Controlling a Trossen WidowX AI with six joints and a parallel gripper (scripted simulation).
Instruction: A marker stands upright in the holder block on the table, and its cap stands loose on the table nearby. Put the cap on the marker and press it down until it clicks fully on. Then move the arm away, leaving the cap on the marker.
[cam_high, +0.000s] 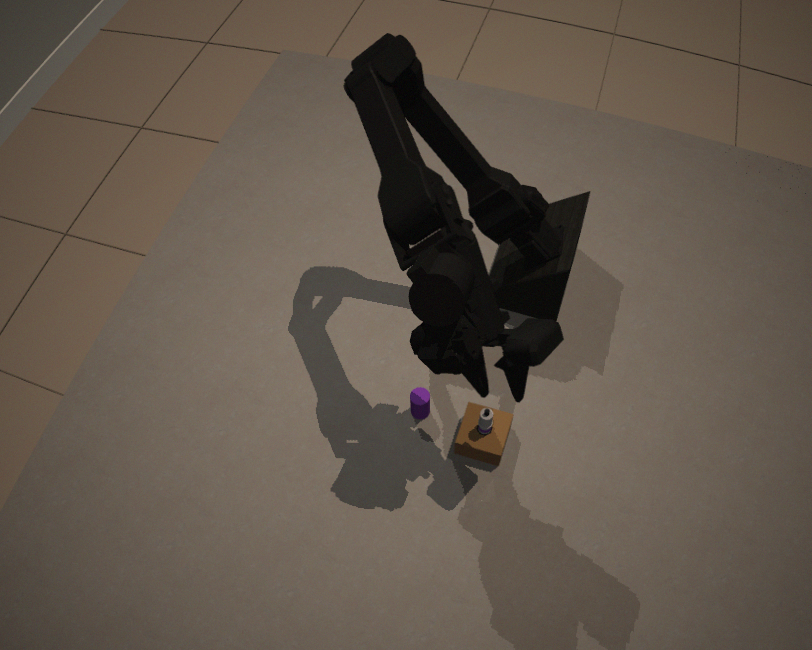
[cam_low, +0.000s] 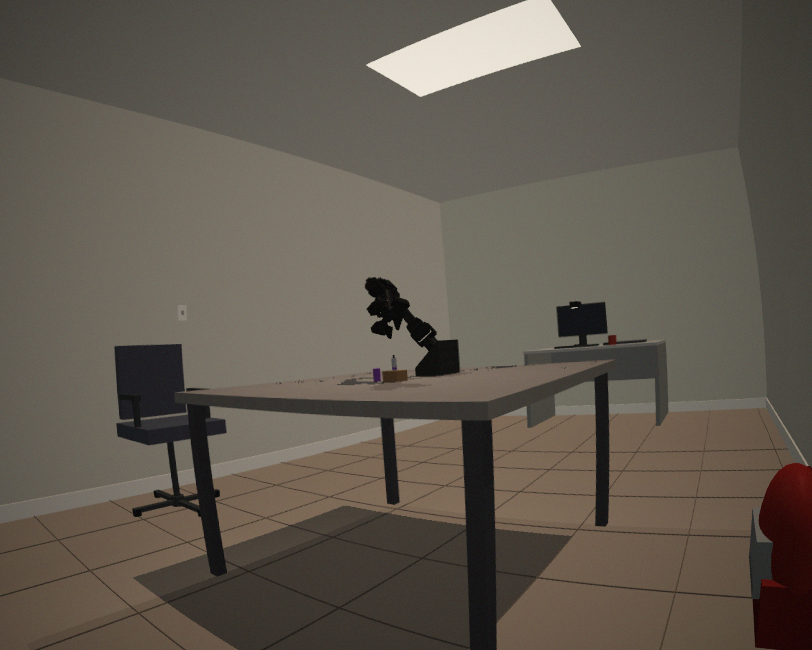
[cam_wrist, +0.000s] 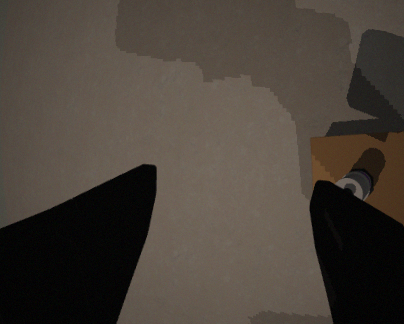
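Observation:
The purple cap (cam_high: 419, 403) (cam_low: 376, 374) stands upright on the table, a little to the left of the holder block in the top and exterior views. It is not in the wrist view. The grey-white marker (cam_high: 485, 418) (cam_low: 394, 363) (cam_wrist: 359, 184) stands upright and bare-tipped in the orange-brown holder block (cam_high: 499, 437) (cam_low: 395, 376) (cam_wrist: 392, 175). My gripper (cam_high: 501, 397) (cam_low: 393, 332) (cam_wrist: 236, 187) is open and empty, pointing down high above the table near the block. In the wrist view the right finger partly covers the block and the marker's edge.
The arm's dark base (cam_high: 531, 291) (cam_low: 438, 359) stands on the table (cam_high: 203, 542) (cam_low: 474, 393) behind the block. The arm arches up from it. Arm shadows fall across the table around the cap and block. A chair (cam_low: 148, 382) and a desk (cam_low: 595, 362) stand away from the table.

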